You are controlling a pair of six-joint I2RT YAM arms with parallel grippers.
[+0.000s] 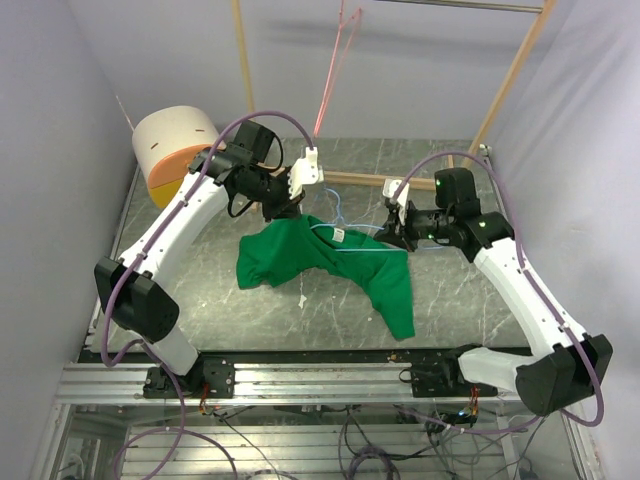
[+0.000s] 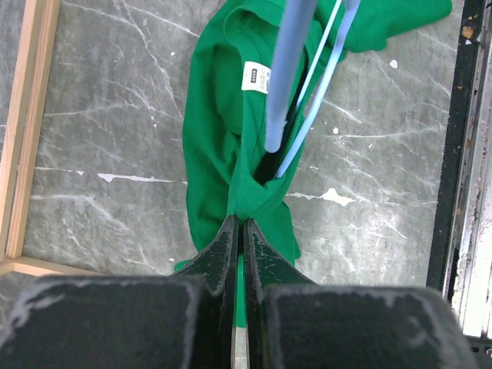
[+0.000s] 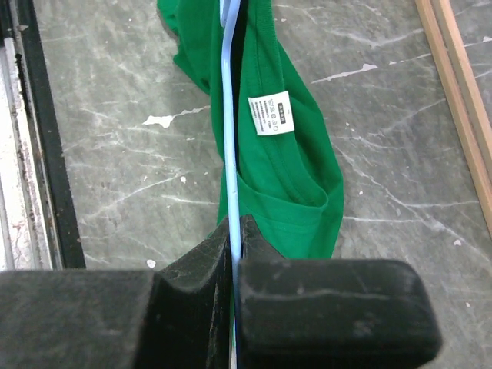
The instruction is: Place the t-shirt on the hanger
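The bright green t-shirt (image 1: 330, 262) hangs between my two grippers over the table, one end drooping to the front right. Its white label (image 3: 270, 113) shows inside the neck. The light blue wire hanger (image 1: 352, 238) runs through the neck opening. My left gripper (image 2: 241, 223) is shut on the shirt's collar edge (image 2: 250, 196), with the hanger wire (image 2: 288, 73) just ahead of it. My right gripper (image 3: 234, 224) is shut on the hanger wire (image 3: 227, 115), with the shirt (image 3: 288, 177) hanging beside it.
A pink-red wire hanger (image 1: 335, 60) hangs from a rail at the back. A round beige and orange drum (image 1: 170, 150) stands at the back left. A wooden frame (image 1: 505, 85) borders the back. Metal rails (image 1: 320, 380) run along the table's front.
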